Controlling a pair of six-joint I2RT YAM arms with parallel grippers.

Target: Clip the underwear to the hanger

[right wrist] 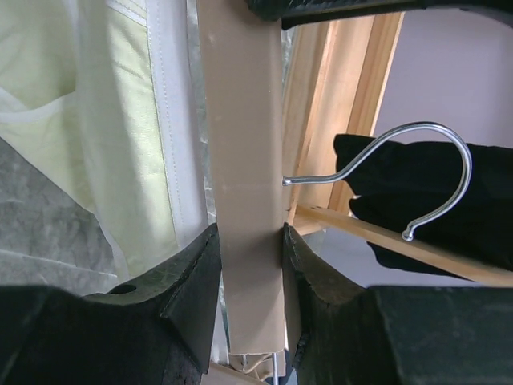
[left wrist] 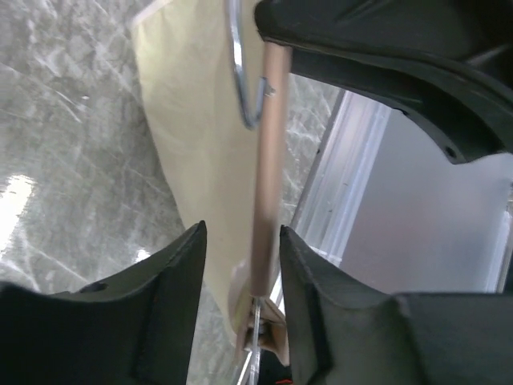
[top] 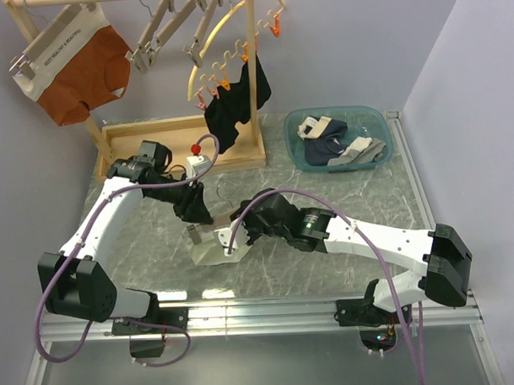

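The underwear (top: 215, 255), pale cream-yellow briefs, hangs from the hanger above the table between the two arms. The hanger (top: 214, 234), a flat light-wood bar with a metal hook, is held just above it. My right gripper (top: 240, 233) is shut on the bar; in the right wrist view both fingers of that gripper (right wrist: 250, 233) press the bar (right wrist: 244, 144), with the underwear (right wrist: 56, 96) to the left and the hook (right wrist: 417, 160) to the right. My left gripper (top: 197, 222) stands open (left wrist: 240, 233) around the bar's end (left wrist: 268, 160) and its clip (left wrist: 268, 329), over the underwear (left wrist: 200, 160).
A wooden rack (top: 253, 74) at the back carries a black garment (top: 237, 104), a yellow hoop with orange pegs (top: 226, 33), spare wooden hangers (top: 175, 31) and rust-orange briefs (top: 84, 72). A blue basin (top: 296, 145) of clothes stands at the back right.
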